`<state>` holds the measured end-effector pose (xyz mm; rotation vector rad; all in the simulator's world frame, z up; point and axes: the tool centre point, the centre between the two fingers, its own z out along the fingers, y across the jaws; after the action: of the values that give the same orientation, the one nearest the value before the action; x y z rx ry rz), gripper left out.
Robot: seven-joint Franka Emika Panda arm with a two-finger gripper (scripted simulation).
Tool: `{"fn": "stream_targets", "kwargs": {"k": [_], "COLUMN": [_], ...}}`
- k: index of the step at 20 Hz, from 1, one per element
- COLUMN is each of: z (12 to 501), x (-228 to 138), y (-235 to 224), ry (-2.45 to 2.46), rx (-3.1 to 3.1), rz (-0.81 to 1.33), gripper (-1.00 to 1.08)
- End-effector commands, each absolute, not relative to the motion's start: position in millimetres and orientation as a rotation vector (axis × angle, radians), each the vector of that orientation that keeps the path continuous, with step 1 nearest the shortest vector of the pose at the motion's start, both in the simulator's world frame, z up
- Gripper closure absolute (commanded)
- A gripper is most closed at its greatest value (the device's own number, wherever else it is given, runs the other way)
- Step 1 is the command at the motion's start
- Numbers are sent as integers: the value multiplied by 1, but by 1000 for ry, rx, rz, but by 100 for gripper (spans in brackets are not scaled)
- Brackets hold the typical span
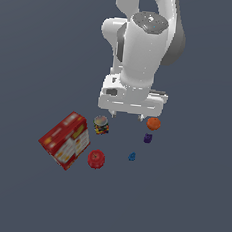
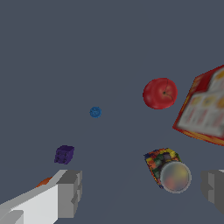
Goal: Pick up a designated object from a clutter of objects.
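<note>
Two fingers of the gripper (image 1: 127, 117) are standing spread wide and empty above the table (image 1: 190, 195). The purple lump (image 1: 147, 138) is lying at the gripper's four o'clock in the exterior view, just beside the orange ball (image 1: 153, 123). Descending off-centre risks knocking the ball or pinching it instead, judging by the tight gap.

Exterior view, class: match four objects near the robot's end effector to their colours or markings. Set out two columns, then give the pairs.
Column 1:
1. box
2. ball
3. blocky lump
4. jar

Column 2:
A. dark purple
B. multicoloured
C. red with yellow marks
D. orange

Pairs: 1-C, 2-D, 3-A, 4-B
</note>
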<state>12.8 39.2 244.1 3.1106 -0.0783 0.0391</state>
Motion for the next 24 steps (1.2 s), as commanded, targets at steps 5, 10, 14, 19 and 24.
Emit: {"fn": "stream_targets", "kwargs": {"k": [5,10,14,19,24], "z": [180,134,106,84,73], "x": [7,-6,-17,-29,-35], "y": [90,127,148,166,175], "ry": [-178,-253,-300,-340,-359], "rx": [3113,3116,3118,3120,3121], "rz": [30,21,13,5,0], "gripper": [-92,-92,-92,-92,-92]}}
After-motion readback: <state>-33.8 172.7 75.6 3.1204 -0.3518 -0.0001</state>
